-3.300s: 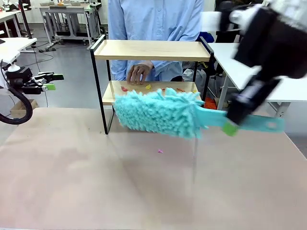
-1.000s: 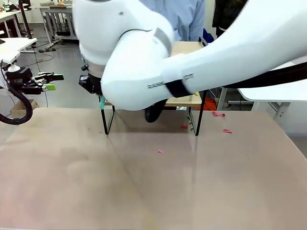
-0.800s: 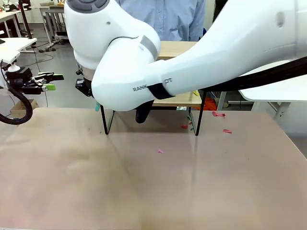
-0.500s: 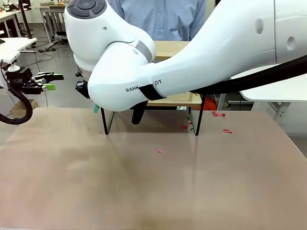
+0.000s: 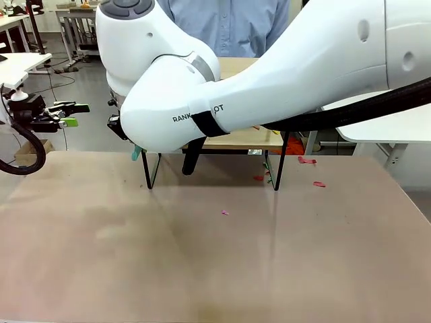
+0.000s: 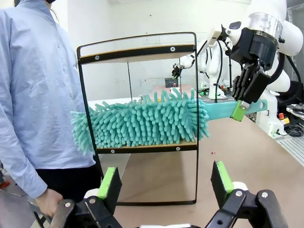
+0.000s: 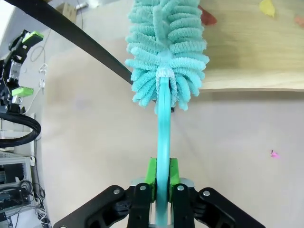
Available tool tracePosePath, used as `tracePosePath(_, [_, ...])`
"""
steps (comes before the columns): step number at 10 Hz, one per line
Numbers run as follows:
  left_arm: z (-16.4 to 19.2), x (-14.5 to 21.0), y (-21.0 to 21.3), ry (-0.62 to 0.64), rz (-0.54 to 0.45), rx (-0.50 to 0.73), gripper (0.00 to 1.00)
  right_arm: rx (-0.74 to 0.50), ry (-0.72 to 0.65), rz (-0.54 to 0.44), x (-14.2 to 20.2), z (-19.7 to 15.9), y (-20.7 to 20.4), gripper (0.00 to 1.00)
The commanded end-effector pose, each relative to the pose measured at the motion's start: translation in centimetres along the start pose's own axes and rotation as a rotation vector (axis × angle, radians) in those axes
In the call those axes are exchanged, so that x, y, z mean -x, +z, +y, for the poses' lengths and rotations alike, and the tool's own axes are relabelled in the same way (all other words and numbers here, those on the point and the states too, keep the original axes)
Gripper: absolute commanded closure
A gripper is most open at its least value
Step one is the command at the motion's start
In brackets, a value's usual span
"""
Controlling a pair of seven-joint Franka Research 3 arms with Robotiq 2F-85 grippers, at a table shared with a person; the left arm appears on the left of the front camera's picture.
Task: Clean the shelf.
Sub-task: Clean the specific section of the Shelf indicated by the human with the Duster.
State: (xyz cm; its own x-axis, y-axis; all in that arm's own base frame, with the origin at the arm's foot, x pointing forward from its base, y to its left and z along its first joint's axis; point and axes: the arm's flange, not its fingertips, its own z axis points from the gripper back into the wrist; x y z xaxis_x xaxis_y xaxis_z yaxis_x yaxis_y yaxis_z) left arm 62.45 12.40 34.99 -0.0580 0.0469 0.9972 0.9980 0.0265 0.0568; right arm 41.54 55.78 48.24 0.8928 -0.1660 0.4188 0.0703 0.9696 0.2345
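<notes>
A few seconds ago the blue-green duster (image 6: pixel 142 121) hung in front of the shelf (image 6: pixel 137 51). Now its fluffy head lies on the low board (image 7: pixel 247 52), between the two boards. The big white right arm (image 5: pixel 269 74) has swung across, and in the front view it covers most of the shelf. Small pink scraps (image 5: pixel 307 161) lie on the table (image 5: pixel 202 269) near a shelf leg. They were already there a moment ago. The left pincer (image 6: pixel 165 180) has not moved.

The right pincer (image 7: pixel 162 172) is shut tight on the duster's thin handle (image 7: pixel 164 123). A green pad presses on each side of it. The handle runs straight out from the tips, and the fluffy head sits at its far end, well past them. The shelf's black bar crosses just before the head. A red scrap (image 7: pixel 206 16) and a yellow scrap (image 7: pixel 267 7) lie on the board beside the head.

The left pincer is spread wide. It holds nothing and touches nothing. The shelf stands straight ahead of its tips, well apart from them. A person (image 6: pixel 33 85) in a light blue shirt stands at the shelf's far end.

The right arm reaches over from the right side, with its thick bend in front of the shelf. Its pincer comes down onto the handle at a slant, outside the shelf frame. The left arm waits off the table's left edge, with its pincer pointing sideways at the shelf.
</notes>
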Motion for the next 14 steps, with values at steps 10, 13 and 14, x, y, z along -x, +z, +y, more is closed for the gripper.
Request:
tracePosePath(10, [-0.2, -0.3, 0.0, -0.016, 0.009, 0.008, 0.00, 0.089, -0.172, 0.098, -5.1, -28.2, 7.0, 0.87])
tracePosePath(13, [-0.2, -0.3, 0.0, -0.016, 0.009, 0.008, 0.00, 0.106, -0.175, 0.070, -5.5, -27.9, 6.8, 0.87])
tracePosePath(14, [-0.2, -0.3, 0.0, -0.016, 0.009, 0.008, 0.00, 0.106, -0.175, 0.070, -5.5, -27.9, 6.8, 0.87])
